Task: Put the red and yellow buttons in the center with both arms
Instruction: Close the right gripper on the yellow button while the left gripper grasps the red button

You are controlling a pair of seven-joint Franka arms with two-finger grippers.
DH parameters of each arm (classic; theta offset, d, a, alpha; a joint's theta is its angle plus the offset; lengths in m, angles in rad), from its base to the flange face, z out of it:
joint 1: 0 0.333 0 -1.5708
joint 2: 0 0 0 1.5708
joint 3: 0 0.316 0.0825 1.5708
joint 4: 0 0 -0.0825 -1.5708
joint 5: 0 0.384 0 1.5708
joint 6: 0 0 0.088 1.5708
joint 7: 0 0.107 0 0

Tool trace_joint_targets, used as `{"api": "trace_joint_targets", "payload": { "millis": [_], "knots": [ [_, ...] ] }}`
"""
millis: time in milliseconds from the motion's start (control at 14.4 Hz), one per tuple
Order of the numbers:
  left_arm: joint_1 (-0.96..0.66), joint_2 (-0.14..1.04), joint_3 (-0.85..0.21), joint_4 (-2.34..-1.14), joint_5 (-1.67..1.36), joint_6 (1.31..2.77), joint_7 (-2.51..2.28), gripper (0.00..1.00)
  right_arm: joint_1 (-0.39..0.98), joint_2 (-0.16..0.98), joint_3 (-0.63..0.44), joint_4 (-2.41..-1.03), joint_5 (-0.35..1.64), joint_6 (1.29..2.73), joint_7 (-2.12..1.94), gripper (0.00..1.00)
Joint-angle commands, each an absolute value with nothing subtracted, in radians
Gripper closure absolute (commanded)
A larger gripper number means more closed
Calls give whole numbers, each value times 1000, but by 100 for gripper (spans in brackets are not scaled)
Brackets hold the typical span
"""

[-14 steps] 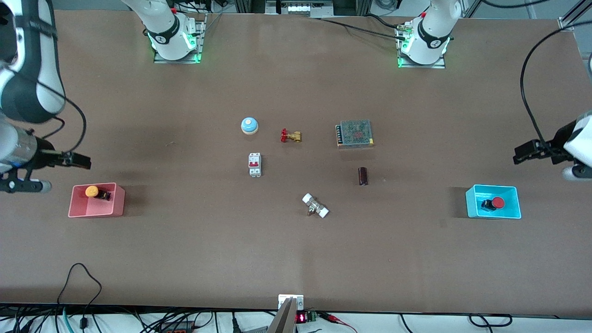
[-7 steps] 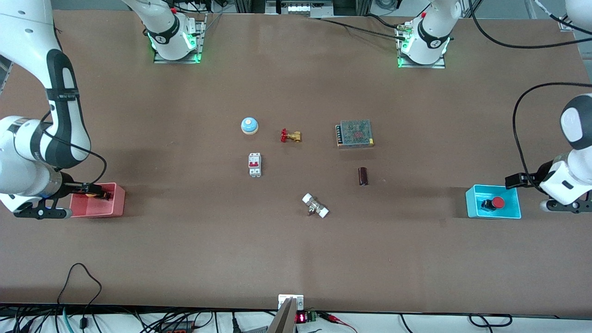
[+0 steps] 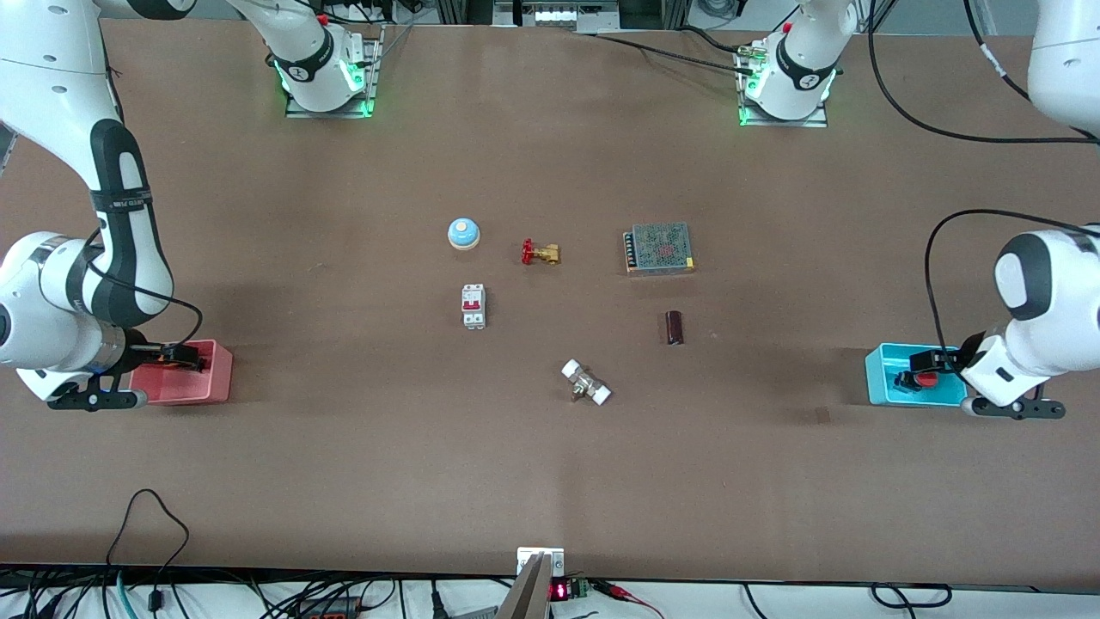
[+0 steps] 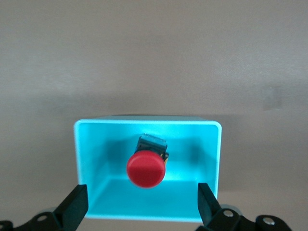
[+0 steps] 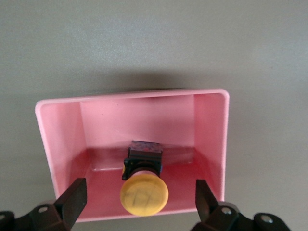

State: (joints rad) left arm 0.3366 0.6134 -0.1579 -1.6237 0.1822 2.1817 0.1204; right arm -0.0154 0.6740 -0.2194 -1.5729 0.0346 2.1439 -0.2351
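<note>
The red button [image 4: 147,168] lies in the cyan bin [image 4: 144,122] at the left arm's end of the table; part of it shows in the front view [image 3: 925,379]. My left gripper [image 4: 143,211] is open just above this bin, one finger on each side of the button [image 3: 932,364]. The yellow button [image 5: 144,194] lies in the pink bin [image 5: 139,98] at the right arm's end. My right gripper [image 5: 139,204] is open over it, its fingers apart on either side [image 3: 168,354]. In the front view the right gripper hides the yellow button. The brown tabletop center [image 3: 567,318] holds several objects.
On the middle of the table lie a blue bell [image 3: 463,233], a brass valve with a red handle [image 3: 540,253], a metal mesh box [image 3: 659,248], a white breaker [image 3: 473,305], a dark cylinder [image 3: 675,327] and a white-ended fitting [image 3: 586,383].
Both arms have swung in and come down over their bins. The right gripper now covers the yellow button in the front view. The buttons have not moved.
</note>
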Motion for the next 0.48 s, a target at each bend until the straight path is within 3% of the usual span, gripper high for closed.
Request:
{"api": "trace_joint_targets", "payload": {
  "millis": [0,208,415],
  "knots": [
    [337,655,-164,-1600,201,2200,133,0,-26,692,-212,-1548,52,2141,-268,0],
    [341,672,-161,-1603,202,2210,133,1,-26,713,-212,-1548,51,2143,-268,0],
    [339,675,-153,-1605,204,2210,135,12,-29,718,-212,-1548,54,2163,-268,0]
  ]
}}
